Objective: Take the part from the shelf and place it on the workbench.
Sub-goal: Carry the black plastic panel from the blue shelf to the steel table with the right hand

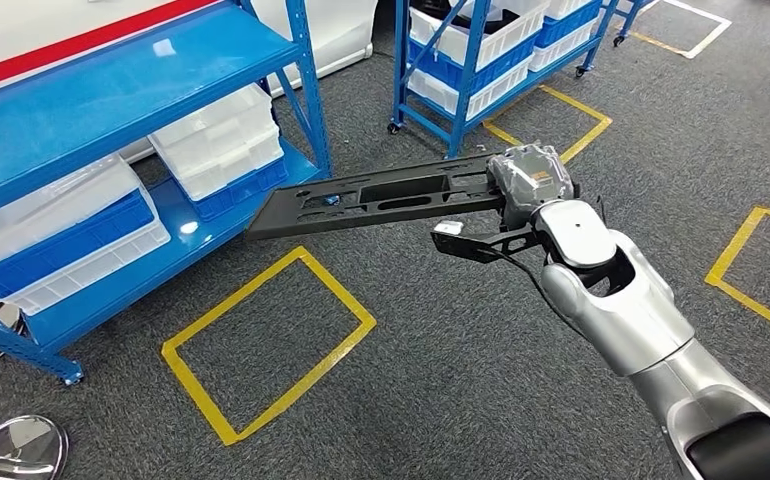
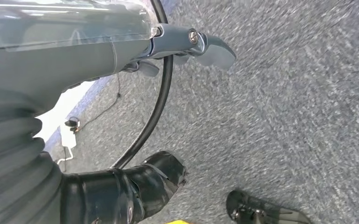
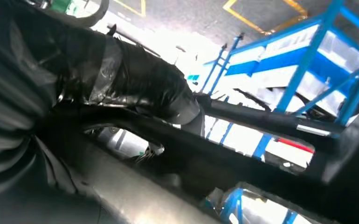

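My right hand (image 1: 531, 180) grips one end of a long, flat black part (image 1: 381, 195) with cut-out slots. The part is held level in the air above the carpet, its free end pointing at the blue shelf (image 1: 111, 90). A thinner black branch with a white clip (image 1: 448, 228) juts out just below the hand. In the right wrist view my dark fingers (image 3: 140, 84) wrap around the part's black bars (image 3: 261, 119). My left hand (image 2: 75, 42) hangs over the grey carpet, thumb (image 2: 210, 46) sticking out, holding nothing.
White and blue bins (image 1: 216, 135) sit on the shelf's lower levels. A second blue rack on wheels (image 1: 481, 50) stands behind the part. Yellow tape squares (image 1: 266, 340) mark the grey carpet. A shiny round foot (image 1: 16, 445) shows at lower left.
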You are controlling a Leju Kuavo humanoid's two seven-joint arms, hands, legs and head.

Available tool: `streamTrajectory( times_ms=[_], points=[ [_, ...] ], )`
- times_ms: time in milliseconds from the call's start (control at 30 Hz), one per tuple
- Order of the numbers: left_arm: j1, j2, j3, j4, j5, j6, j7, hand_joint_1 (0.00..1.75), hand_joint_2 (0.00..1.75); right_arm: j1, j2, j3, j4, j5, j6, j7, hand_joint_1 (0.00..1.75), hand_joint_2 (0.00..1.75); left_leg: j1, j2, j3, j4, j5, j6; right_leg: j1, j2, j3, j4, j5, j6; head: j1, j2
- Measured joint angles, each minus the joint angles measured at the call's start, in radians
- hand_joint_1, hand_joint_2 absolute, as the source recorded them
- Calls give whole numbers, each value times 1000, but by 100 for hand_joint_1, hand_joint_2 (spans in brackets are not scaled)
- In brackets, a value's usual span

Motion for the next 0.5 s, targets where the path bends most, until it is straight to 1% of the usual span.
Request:
streamTrajectory(
  times_ms=[33,67,100,133,167,200,233,267,300,333,367,400,433,467,500],
  points=[
    [0,0,0,0,0,-1,0,0,175,3,-1,0,0,2,0,1,175,175,3,6,-1,9,-6,-9,-8,-3,0,-5,17,8,0,0],
    [1,0,1,0,-1,-2,-1,0,175,5,-1,0,0,4,0,1,175,175,9,13,-4,24,-16,-19,-15,-11,18,-46,47,17,0,0],
    [1,0,1,0,-1,-3,-2,0,175,6,-1,0,0,6,0,1,175,175,15,21,-9,44,-28,-31,-20,-26,42,-99,72,27,0,0],
    [2,4,2,-1,-1,-4,-2,0,175,6,-1,-1,0,8,0,1,175,175,16,28,-16,67,-43,-44,-20,-49,60,-143,90,32,1,0],
    [2,5,3,-2,-1,-5,-3,0,175,6,0,-1,0,9,1,1,175,175,17,33,-23,89,-57,-55,-18,-62,68,-163,94,25,1,0],
    [2,7,3,-2,-1,-5,-5,0,175,6,0,-2,-1,10,0,1,175,175,16,39,-27,105,-68,-64,-13,-68,65,-162,85,12,0,0],
    [1,8,4,-3,-1,-6,-6,0,175,6,0,-4,-1,10,0,2,175,175,14,45,-29,115,-76,-70,-10,-63,58,-152,82,-4,0,0],
    [1,5,4,-3,-1,-6,-6,0,175,7,0,-5,-2,11,1,2,175,175,17,54,-28,120,-80,-74,-7,-46,54,-146,78,-21,-2,0],
    [1,3,4,-3,-1,-6,-7,0,175,7,0,-6,-2,11,0,2,175,175,21,51,-26,124,-87,-77,-5,-33,51,-145,78,-28,-3,0],
    [1,3,4,-3,-1,-6,-7,0,175,6,0,-7,-2,12,1,2,175,175,25,31,-30,137,-103,-78,-4,-19,49,-145,80,-34,-3,0],
    [2,2,5,-3,-1,-6,-7,0,175,5,1,-8,-2,12,1,2,175,175,28,0,-42,171,-130,-76,-2,-5,48,-147,82,-40,-3,0],
    [3,1,5,-3,-1,-6,-7,0,175,3,2,-8,-3,13,1,2,175,175,29,-39,-65,226,-166,-71,2,10,48,-149,85,-45,-4,0],
    [5,1,6,-3,-2,-6,-7,0,175,2,4,-9,-3,14,1,2,175,175,25,-68,-97,296,-203,-63,6,25,48,-150,87,-49,-3,0],
    [6,0,6,-3,-2,-6,-6,0,175,2,5,-9,-3,15,1,2,175,175,19,-82,-131,366,-229,-55,10,42,47,-151,88,-52,-4,0],
    [7,0,6,-3,-3,-6,-6,0,175,2,7,-9,-3,15,1,2,175,175,12,-89,-157,411,-236,-47,15,60,47,-152,89,-54,-3,0]
  ],
)
